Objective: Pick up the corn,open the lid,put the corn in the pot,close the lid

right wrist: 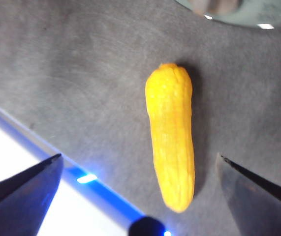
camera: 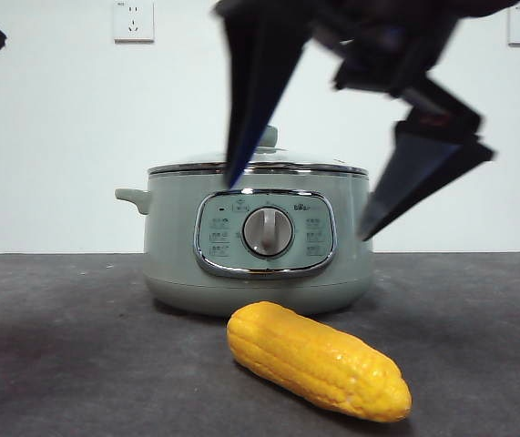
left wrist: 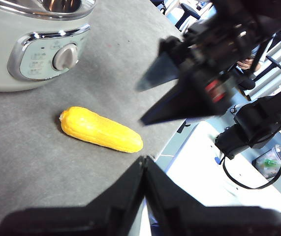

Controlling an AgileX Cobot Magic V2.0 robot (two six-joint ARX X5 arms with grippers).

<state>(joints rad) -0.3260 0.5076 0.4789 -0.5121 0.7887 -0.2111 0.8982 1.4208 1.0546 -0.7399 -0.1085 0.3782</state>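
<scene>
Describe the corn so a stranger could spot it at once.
Start at the sage-green pot in the middle of the dark table. The corn lies on the table just in front of its dial panel, the only glossy yellow thing there, tapered at one end.

On the tabletop (camera: 59, 346) the pot (camera: 173, 237) stands at centre with the lid (camera: 296, 167) seated on it. The corn (camera: 319, 361) lies in front of the pot, at about five o'clock from its dial, apart from the pot, its length running from ten o'clock to four o'clock. The right end effector (camera: 300, 209) hangs above the corn, before the pot. The left end effector (left wrist: 145, 160) sits off at the ten o'clock corner.
</scene>
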